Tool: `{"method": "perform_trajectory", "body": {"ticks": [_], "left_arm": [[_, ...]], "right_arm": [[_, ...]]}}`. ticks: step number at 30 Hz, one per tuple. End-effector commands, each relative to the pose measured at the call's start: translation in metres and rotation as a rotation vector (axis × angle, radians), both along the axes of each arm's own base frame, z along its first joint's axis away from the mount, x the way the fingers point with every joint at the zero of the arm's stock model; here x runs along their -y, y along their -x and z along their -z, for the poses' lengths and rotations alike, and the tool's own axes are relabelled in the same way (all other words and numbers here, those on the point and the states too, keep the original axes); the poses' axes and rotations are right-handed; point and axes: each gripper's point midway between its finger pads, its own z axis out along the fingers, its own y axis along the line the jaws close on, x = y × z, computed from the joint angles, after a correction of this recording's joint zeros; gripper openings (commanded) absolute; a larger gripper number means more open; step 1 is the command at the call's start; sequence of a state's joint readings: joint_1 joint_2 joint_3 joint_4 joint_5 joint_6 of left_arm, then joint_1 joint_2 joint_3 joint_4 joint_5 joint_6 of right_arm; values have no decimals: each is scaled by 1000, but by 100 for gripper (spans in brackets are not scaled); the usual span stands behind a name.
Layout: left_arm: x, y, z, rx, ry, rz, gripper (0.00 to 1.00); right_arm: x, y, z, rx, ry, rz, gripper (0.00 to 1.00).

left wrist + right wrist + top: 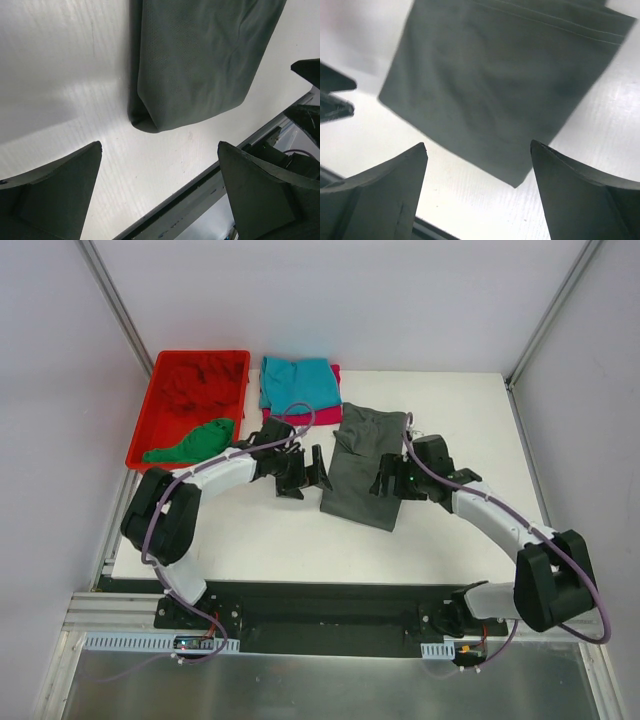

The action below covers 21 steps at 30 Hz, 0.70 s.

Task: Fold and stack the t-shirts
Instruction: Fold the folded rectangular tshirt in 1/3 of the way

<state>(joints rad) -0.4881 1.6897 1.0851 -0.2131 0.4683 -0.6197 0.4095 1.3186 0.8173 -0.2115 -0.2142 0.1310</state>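
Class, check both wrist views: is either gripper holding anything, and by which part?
Nothing is held. The left gripper and the right gripper are both open and empty; the folded dark grey t-shirt lies loose on the table.

Open table (pixel 280 540) on near side of dark grey t-shirt (pixel 362 465); red bin (pixel 146 415) walls off far left; teal t-shirt (pixel 297 380) occupies far edge.

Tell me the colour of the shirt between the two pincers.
Dark grey t-shirt, clearest in the top external view.
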Motion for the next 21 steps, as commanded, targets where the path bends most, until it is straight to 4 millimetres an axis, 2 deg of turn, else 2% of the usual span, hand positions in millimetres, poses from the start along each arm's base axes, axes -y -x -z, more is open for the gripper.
{"method": "perform_trajectory", "body": {"ticks": [1, 3, 6, 12, 18, 21], "left_arm": [[27, 2, 2, -4, 49, 51, 95], [30, 0, 11, -24, 40, 55, 85], [30, -4, 26, -41, 11, 49, 70], [31, -3, 43, -83, -5, 56, 53], [26, -4, 48, -70, -36, 56, 20], [27, -1, 51, -84, -32, 62, 0]], "right_arm": [[29, -26, 1, 7, 114, 172, 86], [39, -35, 5, -16, 140, 210, 85], [43, -52, 11, -36, 145, 215, 81], [44, -82, 29, -77, 179, 201, 72], [50, -89, 47, -130, 210, 201, 67], [49, -91, 53, -142, 221, 185, 67]]}}
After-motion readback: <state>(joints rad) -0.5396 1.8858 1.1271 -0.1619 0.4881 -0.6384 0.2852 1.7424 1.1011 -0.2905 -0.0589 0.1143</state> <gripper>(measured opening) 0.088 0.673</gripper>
